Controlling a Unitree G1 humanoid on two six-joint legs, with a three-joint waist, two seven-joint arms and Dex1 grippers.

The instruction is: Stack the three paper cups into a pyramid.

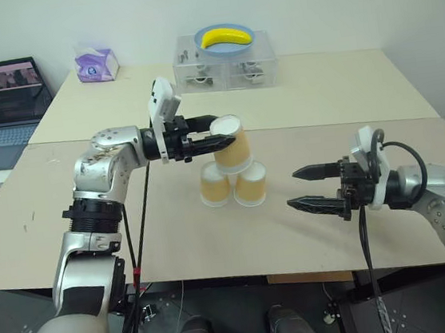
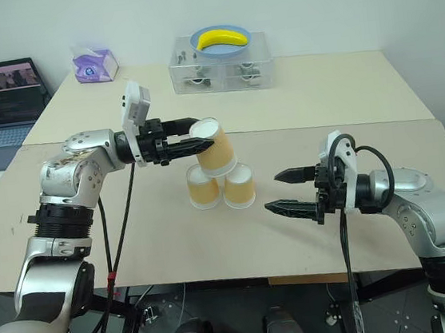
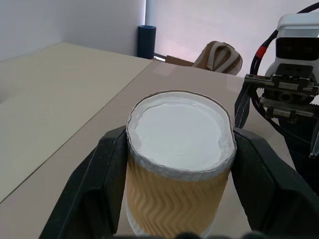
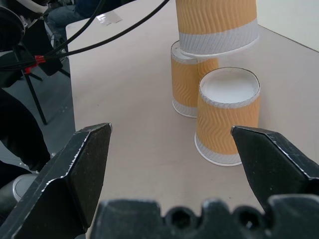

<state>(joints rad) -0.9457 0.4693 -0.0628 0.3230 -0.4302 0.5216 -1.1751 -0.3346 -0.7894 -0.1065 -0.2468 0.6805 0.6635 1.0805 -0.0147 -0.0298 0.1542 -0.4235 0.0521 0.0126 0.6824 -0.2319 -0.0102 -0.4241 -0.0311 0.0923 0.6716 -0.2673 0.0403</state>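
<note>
Gripping the third cup upside down, the left gripper holds it tilted just above the two cups standing upside down, side by side, on the table. The right gripper waits nearby, fingers spread and empty.

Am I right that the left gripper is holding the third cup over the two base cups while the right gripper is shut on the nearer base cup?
Not quite. The left gripper does hold the third cup over the two base cups, but the right gripper is open and holds nothing, set apart from the nearer base cup, as the right wrist view shows.
</note>
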